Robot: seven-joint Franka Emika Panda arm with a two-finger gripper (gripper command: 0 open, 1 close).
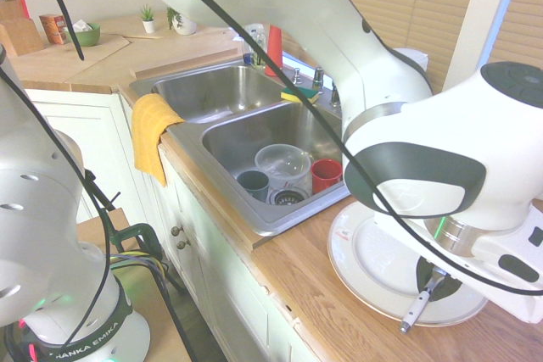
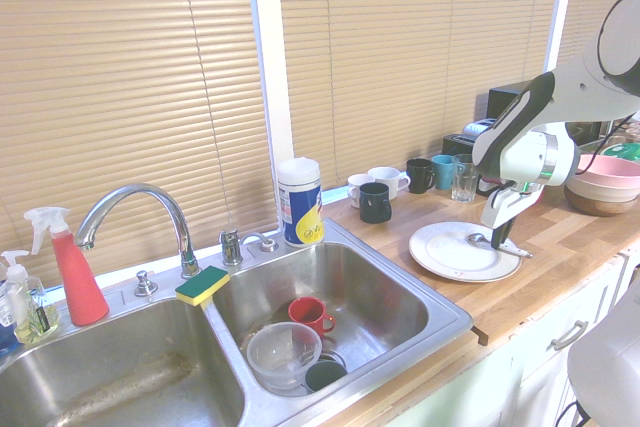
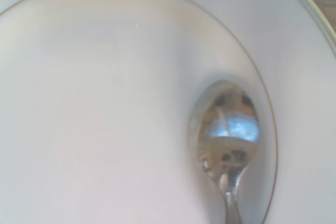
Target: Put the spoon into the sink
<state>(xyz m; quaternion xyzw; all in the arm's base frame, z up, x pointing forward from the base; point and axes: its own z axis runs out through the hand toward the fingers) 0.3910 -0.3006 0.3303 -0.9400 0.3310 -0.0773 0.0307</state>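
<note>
Here, in the first exterior view, the pincer [image 1: 434, 275] points down over the white plate [image 1: 366, 273] near the counter's [image 1: 280, 260] front edge, its fingers closing on the spoon [image 1: 417, 303], whose handle juts past the rim. Second exterior view: the spoon [image 2: 505, 246] sits under the pincer [image 2: 497, 240], well apart from the sink [image 2: 400, 297]. Wrist view: the spoon's [image 3: 228, 135] shiny bowl rests on the plate [image 3: 105, 103].

Bright, even daylight filters through the blinds [image 2: 400, 57]. Both wide views bend at the edges. The wrist view is soft; the spoon [image 3: 228, 129] bowl mirrors a bright patch.
</note>
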